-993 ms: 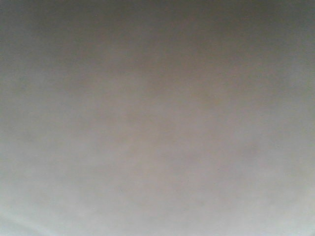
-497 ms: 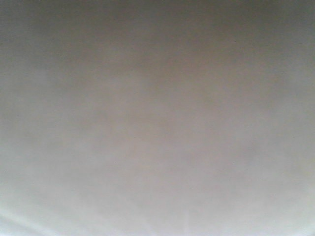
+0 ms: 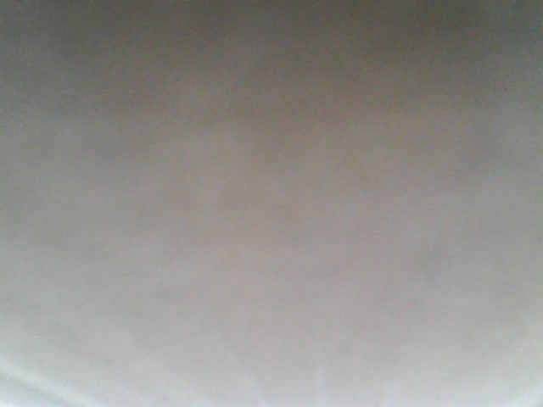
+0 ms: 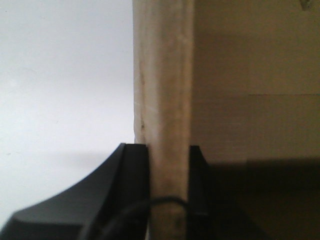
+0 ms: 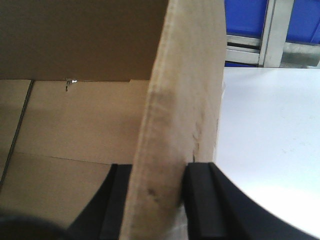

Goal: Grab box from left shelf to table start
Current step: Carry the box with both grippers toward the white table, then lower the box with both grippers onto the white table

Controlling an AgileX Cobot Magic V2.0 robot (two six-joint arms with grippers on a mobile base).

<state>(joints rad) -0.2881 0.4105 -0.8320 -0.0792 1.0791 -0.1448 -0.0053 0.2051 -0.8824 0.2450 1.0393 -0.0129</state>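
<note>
While the left gripper (image 4: 168,165) and right gripper (image 5: 159,175) are each pinching one wall of the box (image 5: 185,75), fingers narrowed to cardboard thickness, the box is sitting at the table (image 5: 270,140). Uneven arm motion is risking buckling or slipping of the walls. Count: one box, two grippers, one table.

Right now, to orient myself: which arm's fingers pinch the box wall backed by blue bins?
The right arm's fingers: blue bins show beyond their box wall, none beyond the left fingers.
</note>
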